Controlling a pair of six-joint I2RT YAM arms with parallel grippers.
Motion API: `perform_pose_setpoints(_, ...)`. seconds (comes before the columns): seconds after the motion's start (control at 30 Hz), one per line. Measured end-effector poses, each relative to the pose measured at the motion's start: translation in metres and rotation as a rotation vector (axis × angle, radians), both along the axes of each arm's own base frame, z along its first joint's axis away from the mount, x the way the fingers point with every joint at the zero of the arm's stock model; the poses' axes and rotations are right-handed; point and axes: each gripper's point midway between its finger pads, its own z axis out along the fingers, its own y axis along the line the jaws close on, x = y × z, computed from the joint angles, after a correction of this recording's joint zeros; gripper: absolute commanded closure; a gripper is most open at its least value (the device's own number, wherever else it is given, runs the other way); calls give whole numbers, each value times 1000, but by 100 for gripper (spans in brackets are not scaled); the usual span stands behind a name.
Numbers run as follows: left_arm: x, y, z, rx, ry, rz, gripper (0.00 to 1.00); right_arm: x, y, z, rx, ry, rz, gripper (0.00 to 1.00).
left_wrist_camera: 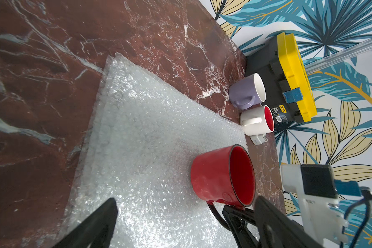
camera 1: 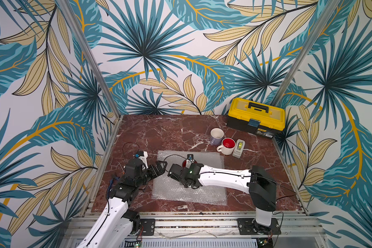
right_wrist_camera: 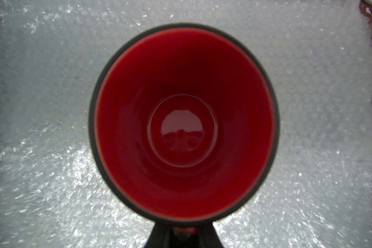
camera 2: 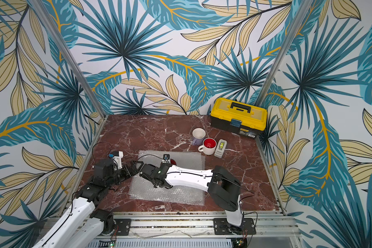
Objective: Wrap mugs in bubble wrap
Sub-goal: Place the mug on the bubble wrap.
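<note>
The red mug (right_wrist_camera: 184, 128) stands upright on the flat bubble wrap (camera 1: 189, 193), towards its far edge. My right gripper (right_wrist_camera: 184, 232) is shut on the mug's handle from above; in the left wrist view its black fingers (left_wrist_camera: 234, 212) pinch the handle. In both top views the right wrist covers most of the red mug (camera 2: 172, 161). My left gripper (left_wrist_camera: 186, 200) is open and empty over the sheet's left side, beside the mug. The lavender mug (camera 1: 216, 135) and the white mug (camera 1: 228, 146) with a red inside stand on the table behind the sheet.
A grey gadget with a yellow window (camera 1: 239, 148) sits right of the white mug. A yellow and black toolbox (camera 1: 256, 116) stands in the back right corner. The red marble table (camera 1: 159, 133) is walled on three sides. The bubble wrap (left_wrist_camera: 138, 133) looks to be layered sheets.
</note>
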Motion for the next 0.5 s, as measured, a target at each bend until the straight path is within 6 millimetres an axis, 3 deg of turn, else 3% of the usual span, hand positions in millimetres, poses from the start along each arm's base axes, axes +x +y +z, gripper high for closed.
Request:
perform_pose_setpoints(0.1, 0, 0, 0, 2, 0, 0, 0, 0, 3, 0, 10, 3, 4, 60)
perform_pose_setpoints(0.2, 0, 1, 0, 5, -2, 2, 0, 1, 10, -1, 46, -2, 10, 44)
perform_pose_setpoints(0.33, 0, 1, -1, 19, -6, -4, 0, 0, 14, 3, 95, -12, 28, 38)
perform_pose_setpoints(0.5, 1, -3, -14, 73, 27, -31, 0, -2, -1, 44, 197, -106, 61, 29)
